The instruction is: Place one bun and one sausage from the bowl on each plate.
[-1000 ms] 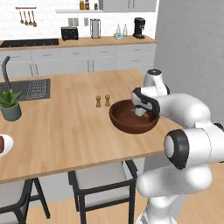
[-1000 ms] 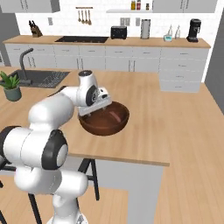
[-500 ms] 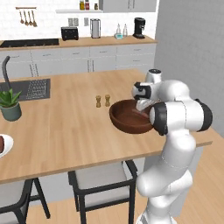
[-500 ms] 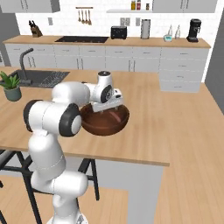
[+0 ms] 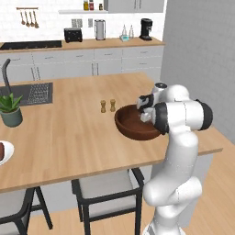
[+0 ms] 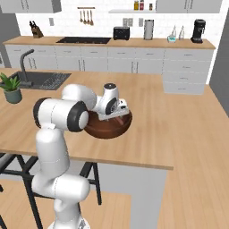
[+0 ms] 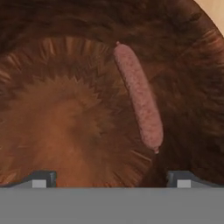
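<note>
Claw point(image 7: 111, 178) wide open, gripping nothing, hanging over the bowl point(image 7: 52, 109). Sausage point(image 7: 139, 97) lying ahead and slightly right of the fingertips. Probably best to shift right, straddle its middle crosswise, then drop and squeeze gently

Even, bright rendered light (soft shadows), slightly blurry pictures.

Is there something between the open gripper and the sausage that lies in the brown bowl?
Nothing visible does. In the hand view the sausage lies alone on the bare inside of the bowl, ahead of the open gripper, nearer one of its fingertips, with no bun or other item on it.
</note>
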{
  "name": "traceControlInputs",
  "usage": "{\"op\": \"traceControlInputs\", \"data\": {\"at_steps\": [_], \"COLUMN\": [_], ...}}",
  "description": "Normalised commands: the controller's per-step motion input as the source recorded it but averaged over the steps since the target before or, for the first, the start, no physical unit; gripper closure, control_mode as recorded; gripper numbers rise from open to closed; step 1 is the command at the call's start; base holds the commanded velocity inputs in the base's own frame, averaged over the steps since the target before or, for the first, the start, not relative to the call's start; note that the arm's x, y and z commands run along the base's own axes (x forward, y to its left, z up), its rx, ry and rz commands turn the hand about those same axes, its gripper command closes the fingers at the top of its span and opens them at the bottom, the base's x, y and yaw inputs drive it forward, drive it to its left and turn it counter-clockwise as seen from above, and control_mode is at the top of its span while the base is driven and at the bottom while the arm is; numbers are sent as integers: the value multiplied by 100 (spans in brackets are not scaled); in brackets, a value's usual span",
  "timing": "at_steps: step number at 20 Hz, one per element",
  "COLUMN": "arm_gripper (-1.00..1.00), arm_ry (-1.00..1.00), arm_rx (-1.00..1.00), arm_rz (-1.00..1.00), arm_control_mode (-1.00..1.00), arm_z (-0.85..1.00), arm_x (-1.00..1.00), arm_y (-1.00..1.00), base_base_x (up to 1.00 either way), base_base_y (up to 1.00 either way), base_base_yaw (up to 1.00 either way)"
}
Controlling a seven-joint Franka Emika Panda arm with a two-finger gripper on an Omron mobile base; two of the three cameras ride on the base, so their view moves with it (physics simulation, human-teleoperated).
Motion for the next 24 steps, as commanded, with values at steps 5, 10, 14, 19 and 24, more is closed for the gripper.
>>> {"op": "traceControlInputs", "data": {"at_steps": [5,10,14,19,24], "arm_gripper": [-100,-100,-100,-100,-100], "arm_ry": [-2,0,0,0,4], "arm_rx": [-1,-4,-2,-3,-4], "arm_rz": [0,0,0,0,-3], "arm_control_mode": [-100,-100,-100,-100,-100], "arm_z": [-19,-22,-21,-45,-86], "arm_x": [53,56,59,44,-28], "arm_y": [0,0,-5,-21,-54], "base_base_x": [0,0,0,0,0], "base_base_y": [0,0,0,0,0], "base_base_yaw": [0,0,0,0,0]}}
